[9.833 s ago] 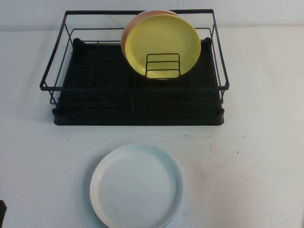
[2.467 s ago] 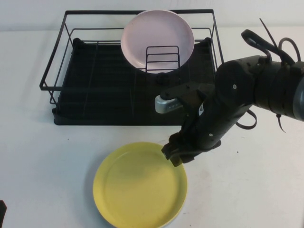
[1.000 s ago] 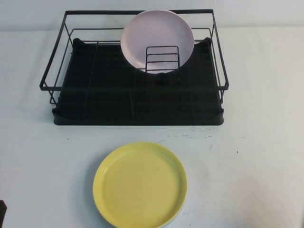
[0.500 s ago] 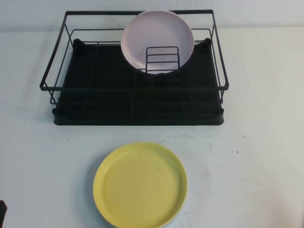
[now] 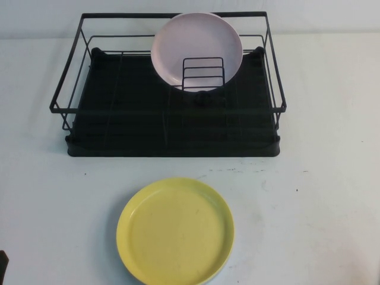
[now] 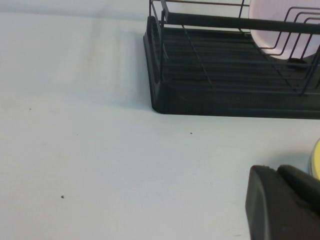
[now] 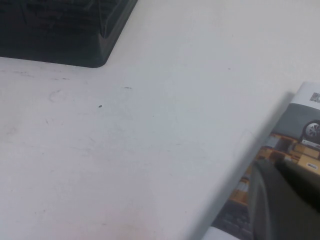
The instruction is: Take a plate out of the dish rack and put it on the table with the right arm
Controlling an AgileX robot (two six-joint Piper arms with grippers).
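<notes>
The yellow plate [image 5: 175, 231] lies flat on the white table [image 5: 320, 196], in front of the dish rack [image 5: 172, 127], and its edge shows in the left wrist view [image 6: 316, 157]. It covers the white plate, of which only a thin pale edge shows at its front right. The right arm is out of the high view. My right gripper [image 7: 275, 167] is shut and empty over the table's right side, far from the plate. My left gripper [image 6: 277, 172] is shut and empty, low over the table to the left of the plate.
A pale pink plate [image 5: 197, 50] stands upright in the rack against the small wire divider [image 5: 203, 74], and also shows in the left wrist view [image 6: 270, 25]. The rack's corner shows in the right wrist view [image 7: 75, 45]. A printed box or book lies beside my right gripper.
The yellow plate has gone from the rack to lying flat on top of the white plate. The right arm let it go and pulled back out of the high view. My right gripper moved down and sideways in the last second.
</notes>
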